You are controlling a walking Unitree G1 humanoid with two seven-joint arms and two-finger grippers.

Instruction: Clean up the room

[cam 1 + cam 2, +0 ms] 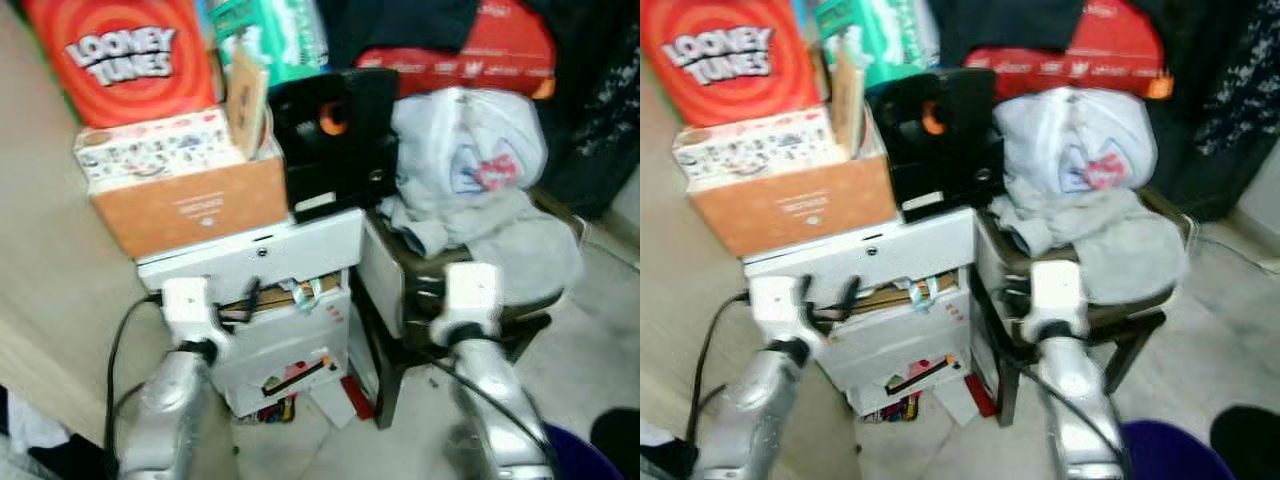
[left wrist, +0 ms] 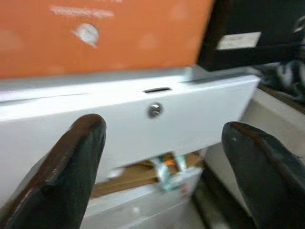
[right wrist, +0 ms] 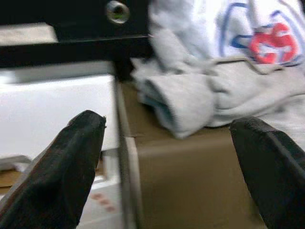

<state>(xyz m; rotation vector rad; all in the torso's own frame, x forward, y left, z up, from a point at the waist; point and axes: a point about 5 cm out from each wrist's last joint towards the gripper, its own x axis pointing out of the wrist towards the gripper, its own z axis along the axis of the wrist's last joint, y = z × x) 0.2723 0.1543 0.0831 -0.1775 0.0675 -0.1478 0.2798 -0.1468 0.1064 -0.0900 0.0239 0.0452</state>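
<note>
A white drawer unit (image 1: 262, 254) stands before me with its drawers partly pulled out and papers inside. My left gripper (image 2: 162, 157) is open right in front of the top drawer's face (image 2: 143, 114), not touching it. To its right, grey clothes (image 1: 500, 235) and a white printed bag (image 1: 470, 140) are heaped on a brown case on a dark stool (image 1: 400, 300). My right gripper (image 3: 167, 162) is open, close to the brown case's front and just below the grey clothes (image 3: 190, 100).
An orange cardboard box (image 1: 190, 205) and a black speaker (image 1: 335, 140) sit on the drawer unit, with a red Looney Tunes box (image 1: 125, 50) behind. Papers (image 1: 330, 400) lie on the floor under the unit. A purple object (image 1: 575, 455) is at the lower right.
</note>
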